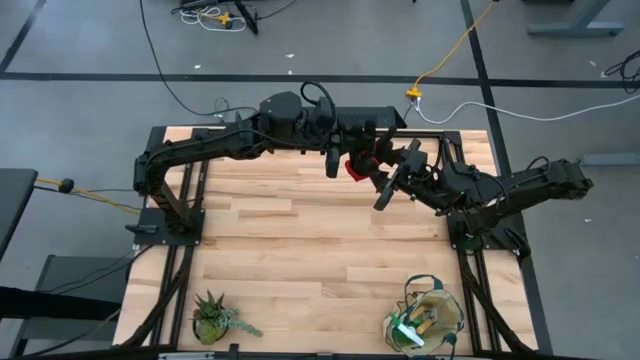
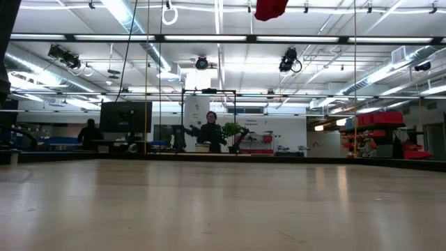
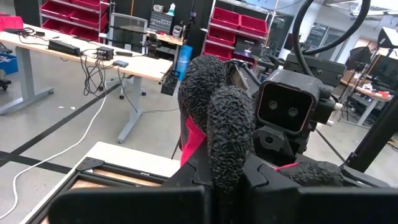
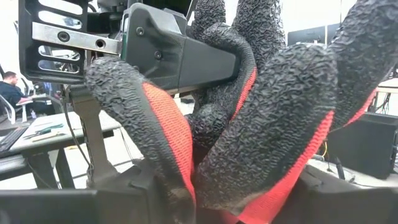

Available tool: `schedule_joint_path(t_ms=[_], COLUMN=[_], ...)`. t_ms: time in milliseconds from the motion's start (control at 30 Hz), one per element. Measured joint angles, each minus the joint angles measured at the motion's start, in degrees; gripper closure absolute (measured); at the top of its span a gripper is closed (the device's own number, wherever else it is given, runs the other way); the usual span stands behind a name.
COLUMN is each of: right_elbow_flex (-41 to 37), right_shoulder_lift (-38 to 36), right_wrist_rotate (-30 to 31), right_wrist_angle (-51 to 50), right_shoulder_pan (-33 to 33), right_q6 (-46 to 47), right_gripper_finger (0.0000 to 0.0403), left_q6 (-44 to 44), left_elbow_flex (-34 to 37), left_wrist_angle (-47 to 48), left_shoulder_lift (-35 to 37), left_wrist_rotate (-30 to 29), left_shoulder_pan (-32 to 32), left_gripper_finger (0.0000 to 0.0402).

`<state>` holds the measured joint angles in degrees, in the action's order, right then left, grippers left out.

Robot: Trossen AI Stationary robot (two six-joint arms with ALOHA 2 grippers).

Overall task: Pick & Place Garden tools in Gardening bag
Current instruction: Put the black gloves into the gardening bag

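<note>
The red-and-black glove pair (image 1: 357,167) hangs high above the far middle of the table, between my two arms; its red edge shows at the top of the low view (image 2: 270,8). My left gripper (image 1: 334,160) comes from the table's left and is shut on it. My right gripper (image 1: 384,188) comes from the right, and the gloves' black fingers (image 4: 249,124) fill the gap between its own fingers. The gardening bag (image 1: 425,318) stands at the near right corner, with tools and the bright green piece (image 1: 405,332) inside. My left gripper pinches the glove pair between its two fingers (image 3: 186,199), held level from the table's left. The black glove fingers (image 3: 227,124) stick out past its fingertips, and the gloves are lifted clear of the table. The pinched part itself is hidden by the gripper. My right gripper has the bunched black-and-red glove fingers (image 4: 186,162) between its two fingers (image 4: 112,196), coming level from the table's right. The gloves reach both fingers' inner sides. They stay clear of the table, with their other end in the left gripper.
A small spiky potted plant (image 1: 213,317) stands at the near left corner. Bare wooden table (image 1: 300,240) lies between the arms and the near edge. Beyond the table, the low view shows a person far off in the room (image 2: 210,129).
</note>
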<state>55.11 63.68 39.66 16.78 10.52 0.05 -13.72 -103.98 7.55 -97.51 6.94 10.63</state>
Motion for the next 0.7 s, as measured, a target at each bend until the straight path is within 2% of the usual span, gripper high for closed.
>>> schedule_joint_path(t_ms=[700], right_elbow_flex=[0.0], right_shoulder_lift=[0.0], right_wrist_rotate=[0.0], right_wrist_angle=[0.3], right_shoulder_pan=[0.0], right_q6=[0.0], right_gripper_finger=[0.0301], left_q6=[0.0], left_elbow_flex=[0.0], left_wrist_angle=[0.0], left_shoulder_lift=[0.0], left_wrist_rotate=[0.0], left_shoulder_pan=[0.0], left_gripper_finger=[0.0377])
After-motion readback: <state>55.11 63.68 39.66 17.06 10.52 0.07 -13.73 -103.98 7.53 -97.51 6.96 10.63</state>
